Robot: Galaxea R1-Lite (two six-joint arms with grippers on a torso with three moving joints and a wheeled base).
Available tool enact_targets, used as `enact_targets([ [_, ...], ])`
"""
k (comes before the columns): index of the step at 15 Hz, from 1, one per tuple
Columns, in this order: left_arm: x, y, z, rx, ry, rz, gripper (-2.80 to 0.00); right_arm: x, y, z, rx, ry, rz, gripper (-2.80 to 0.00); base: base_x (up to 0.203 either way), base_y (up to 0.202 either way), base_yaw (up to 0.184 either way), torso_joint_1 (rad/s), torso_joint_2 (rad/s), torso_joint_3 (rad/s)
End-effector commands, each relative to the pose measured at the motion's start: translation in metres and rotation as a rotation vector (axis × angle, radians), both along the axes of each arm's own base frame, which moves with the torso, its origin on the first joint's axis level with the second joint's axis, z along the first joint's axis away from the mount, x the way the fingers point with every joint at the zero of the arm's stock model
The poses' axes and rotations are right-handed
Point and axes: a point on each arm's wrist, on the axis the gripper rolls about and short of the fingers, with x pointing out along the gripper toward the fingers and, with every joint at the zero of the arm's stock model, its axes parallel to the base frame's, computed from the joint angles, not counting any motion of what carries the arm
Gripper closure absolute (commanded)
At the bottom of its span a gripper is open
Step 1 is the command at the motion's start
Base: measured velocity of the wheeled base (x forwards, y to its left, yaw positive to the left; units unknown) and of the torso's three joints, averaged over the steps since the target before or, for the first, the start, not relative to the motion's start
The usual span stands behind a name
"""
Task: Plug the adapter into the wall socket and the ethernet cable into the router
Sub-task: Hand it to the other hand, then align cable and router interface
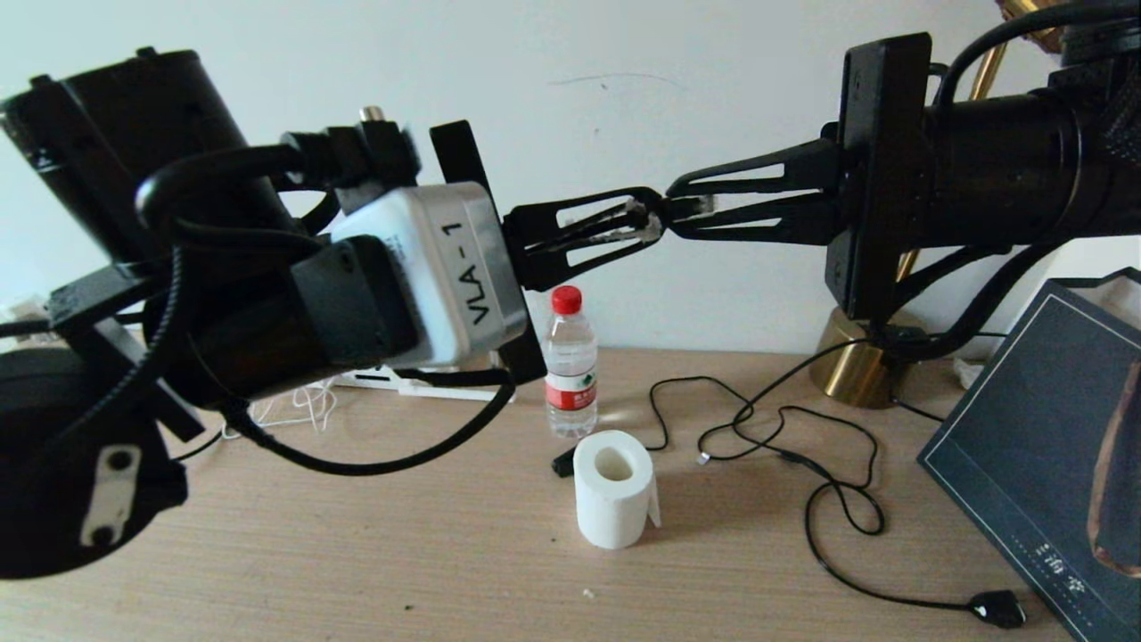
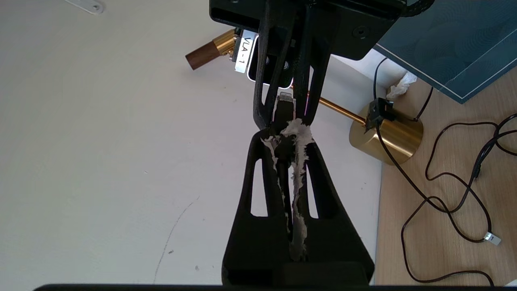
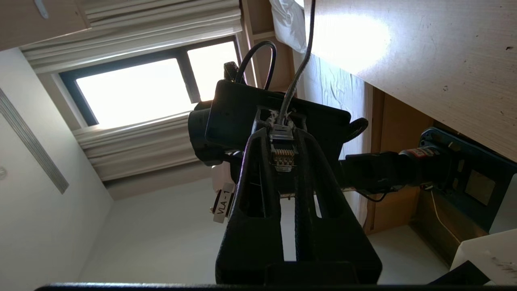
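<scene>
Both arms are raised above the desk and meet fingertip to fingertip. The ethernet cable's plug (image 1: 701,205), with its clear tip and gold contacts (image 3: 282,153), sits between the tips of my right gripper (image 1: 675,207), which is shut on it. My left gripper (image 1: 655,221) is shut on the black rear end of the same plug (image 2: 285,145), its torn white pads pressed against it. The cable (image 3: 297,76) runs away behind the left fingers. A strip of the white router (image 1: 406,382) shows under my left wrist. The adapter and the wall socket are out of view.
On the wooden desk (image 1: 357,553) stand a water bottle (image 1: 570,361) and a white toilet-paper roll (image 1: 613,489). A brass lamp base (image 1: 857,367) stands at the wall; its thin black cord (image 1: 833,481) loops to a chunky plug (image 1: 998,608). A dark paper gift bag is at right.
</scene>
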Motion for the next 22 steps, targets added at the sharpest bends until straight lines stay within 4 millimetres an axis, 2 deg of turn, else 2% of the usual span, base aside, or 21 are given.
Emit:
enact_targets([
  [1, 0.001, -0.001, 0.0, 0.0, -0.009, -0.001, 0.0, 0.0, 0.001, -0.001, 0.001, 0.011, 0.005, 0.0, 0.0, 0.0, 0.0, 0.0, 0.0, 0.0],
  [6, 0.0, -0.001, -0.001, 0.0, -0.007, -0.002, 0.0, -0.001, 0.0, 0.0, 0.002, 0.005, 0.002, 0.0, 0.0, 0.0, 0.0, 0.0, 0.0, 0.0],
  [7, 0.0, 0.0, -0.002, 0.001, -0.003, 0.0, 0.0, -0.001, -0.001, 0.0, 0.002, 0.009, -0.004, -2.8, 0.0, 0.0, 0.0, 0.0, 0.0, 0.0],
  [11, -0.014, 0.014, -0.023, 0.003, 0.129, 0.04, 0.0, -0.004, -0.005, -0.002, -0.006, 0.008, -0.017, -2.8, 0.0, 0.0, 0.0, 0.0, 0.0, 0.0],
  [13, -0.021, 0.033, -0.029, -0.003, 0.171, 0.091, 0.0, 0.001, -0.017, -0.005, -0.015, 0.012, -0.076, -2.8, 0.0, 0.0, 0.0, 0.0, 0.0, 0.0],
  [15, -0.015, 0.06, -0.04, -0.01, 0.242, 0.189, 0.0, 0.003, -0.029, -0.013, -0.054, -0.013, -0.172, -2.8, 0.0, 0.0, 0.0, 0.0, 0.0, 0.0],
  [17, -0.01, 0.077, -0.044, -0.093, 0.412, 0.228, 0.0, -0.007, -0.039, -0.026, -0.159, -0.114, -0.272, -2.8, 0.0, 0.0, 0.0, 0.0, 0.0, 0.0],
  [19, -0.009, 0.086, -0.043, -0.202, 0.591, 0.226, 0.0, -0.027, -0.053, -0.044, -0.289, -0.214, -0.349, -2.8, 0.0, 0.0, 0.0, 0.0, 0.0, 0.0],
  [20, -0.009, 0.089, -0.042, -0.26, 0.665, 0.234, 0.0, -0.04, -0.061, -0.051, -0.35, -0.275, -0.38, 0.0, 0.0, 0.0, 0.0, 0.0, 0.0, 0.0],
  [22, -0.008, 0.099, -0.04, -0.35, 0.759, 0.279, 0.0, -0.062, -0.076, -0.065, -0.462, -0.364, -0.435, 0.0, 0.0, 0.0, 0.0, 0.0, 0.0, 0.0],
])
